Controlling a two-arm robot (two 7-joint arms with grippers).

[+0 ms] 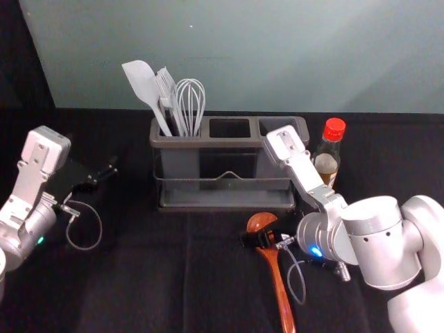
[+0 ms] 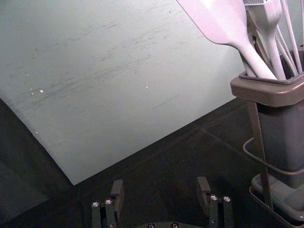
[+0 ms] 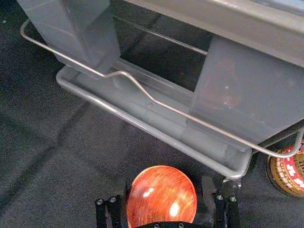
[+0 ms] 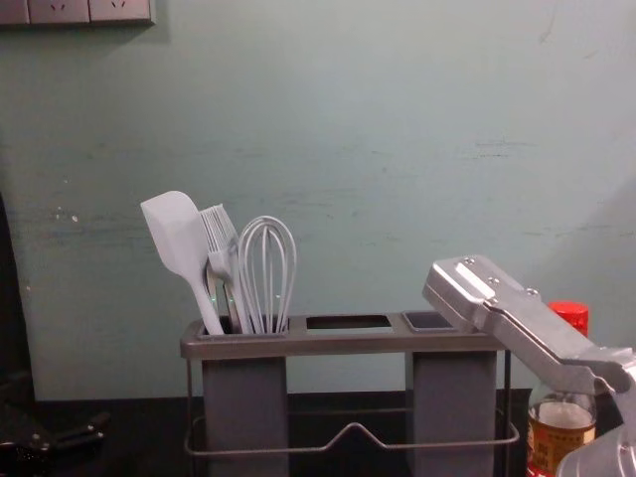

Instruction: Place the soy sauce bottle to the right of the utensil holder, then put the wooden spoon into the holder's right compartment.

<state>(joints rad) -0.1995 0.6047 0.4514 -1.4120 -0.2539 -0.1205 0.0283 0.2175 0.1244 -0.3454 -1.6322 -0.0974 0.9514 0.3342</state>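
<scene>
A black cloth with soft creases covers the table point(image 1: 146, 284), and behind it stands a pale grey-green wall point(image 1: 277, 55) marked with faint scuffs and small white specks. In the chest view a socket panel point(image 4: 78, 10) sits high on the wall at the left, and dark material point(image 1: 19, 55) borders the wall's left side in the head view. The grey utensil holder point(image 1: 229, 143) stands on the cloth in front of the wall, its left compartment carrying a pale spatula point(image 1: 143, 87), a fork-like utensil point(image 1: 166, 90) and a whisk point(image 1: 191, 100), upright to slightly tilted. The soy sauce bottle point(image 1: 326, 163), with its red cap, stands upright just beside the holder on the right. The wooden spoon point(image 1: 280, 291) lies in front of the holder, its bowl towards it and its handle running away from it. The right hand point(image 1: 260, 240) is low over the spoon near its bowl, its fingers spread on either side of it, while the right arm point(image 1: 378, 236) reaches in from the right. The left hand point(image 1: 104, 173) is over the cloth to the left of the holder, well apart from it, its fingers spread.
</scene>
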